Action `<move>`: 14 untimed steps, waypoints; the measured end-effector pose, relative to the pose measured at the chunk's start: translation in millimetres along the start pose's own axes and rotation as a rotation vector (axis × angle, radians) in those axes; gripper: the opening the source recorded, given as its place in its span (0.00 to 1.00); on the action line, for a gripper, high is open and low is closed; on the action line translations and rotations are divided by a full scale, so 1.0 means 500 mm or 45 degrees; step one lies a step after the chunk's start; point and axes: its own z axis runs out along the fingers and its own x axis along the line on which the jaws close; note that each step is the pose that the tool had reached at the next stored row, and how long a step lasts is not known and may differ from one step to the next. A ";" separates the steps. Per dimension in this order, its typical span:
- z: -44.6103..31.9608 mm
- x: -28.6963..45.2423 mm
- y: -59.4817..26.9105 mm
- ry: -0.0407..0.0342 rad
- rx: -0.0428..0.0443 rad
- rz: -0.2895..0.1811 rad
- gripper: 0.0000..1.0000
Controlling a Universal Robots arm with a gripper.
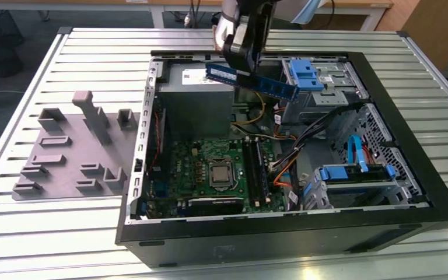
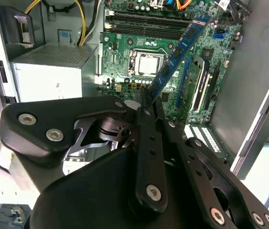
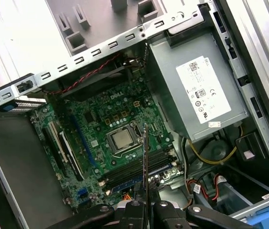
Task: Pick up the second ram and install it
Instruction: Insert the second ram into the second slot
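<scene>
- Tool [image 1: 244,65], exterior view: seen at upper centre of the frame, clamped near the middle of the second ram [image 1: 252,80], which juts out toward the exterior view's left and right, clear above the open computer case [image 1: 410,175]. The stick hangs in the air, touching nothing below. The case lies on its side on the slatted bench [image 1: 91,233], so the motherboard [image 1: 208,169] faces upward; the judgement is that this gives the arm access from above. A grey fixture block [image 1: 76,157] sits on the bench at the left of the frame.
- Tool [image 2: 146,102], second wrist view: its dark links cover the lower half of the frame, closed near the middle of the second ram [image 2: 180,52], which runs toward the upper right over the motherboard [image 2: 125,67]. The memory slots [image 2: 144,21] lie near the top of the frame, beyond the processor [image 2: 146,64].
- Tool [image 3: 145,202], first wrist view: the second ram [image 3: 145,157] shows edge-on as a thin vertical line at lower centre, apparently roughly over the memory slots [image 3: 134,172]. The power supply [image 3: 196,90] lies at right.
</scene>
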 end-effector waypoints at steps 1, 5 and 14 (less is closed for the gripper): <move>0.000 0.000 0.000 0.0001 0.000 0.009 0.14; 0.000 0.000 0.000 0.0007 0.000 0.043 0.14; 0.000 0.000 0.000 0.0018 -0.001 0.119 0.14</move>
